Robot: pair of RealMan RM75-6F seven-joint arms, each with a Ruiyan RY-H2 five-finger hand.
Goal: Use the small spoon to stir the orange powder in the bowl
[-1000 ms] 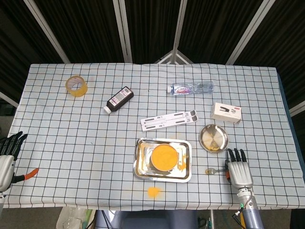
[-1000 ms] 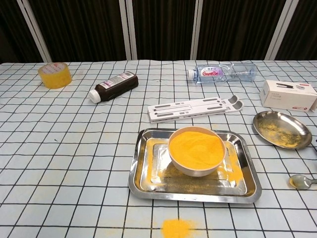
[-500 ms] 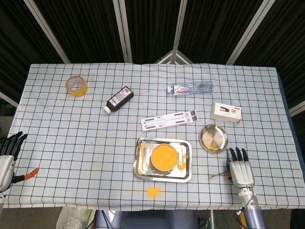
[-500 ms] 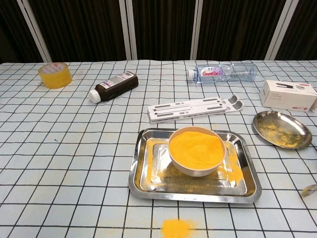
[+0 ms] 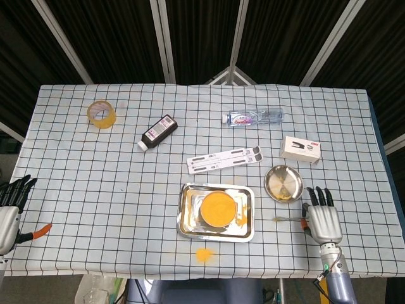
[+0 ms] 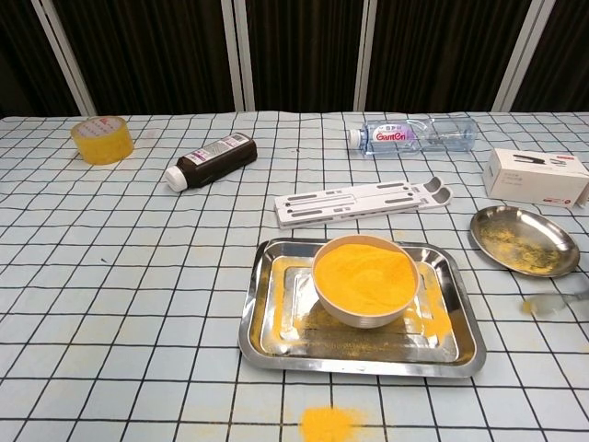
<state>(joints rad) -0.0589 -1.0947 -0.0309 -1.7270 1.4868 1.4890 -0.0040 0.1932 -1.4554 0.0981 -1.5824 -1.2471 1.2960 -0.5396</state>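
Observation:
A white bowl [image 5: 218, 208] heaped with orange powder [image 6: 364, 265] stands in a steel tray [image 5: 188, 218] near the table's front edge. The small spoon [image 5: 286, 218] is right of the tray, its handle running into my right hand [image 5: 324, 218], which holds it with fingers pointing away from me. In the chest view the spoon [image 6: 550, 302] is a blur just above the cloth at the right edge, below the steel dish. My left hand [image 5: 7, 212] lies at the far left edge, fingers straight and holding nothing.
A steel dish [image 5: 283, 183] dusted with powder sits just beyond the spoon. Behind it are a stapler box [image 5: 300, 149], a white folding stand [image 5: 224, 159], a water bottle [image 5: 255, 116], a dark bottle [image 5: 157, 132] and a tape roll [image 5: 101, 113]. Spilled powder [image 5: 204, 254] lies before the tray.
The spoon left the cloth: my right hand took it by the handle and lifted it nearly straight up. The left hand stayed still.

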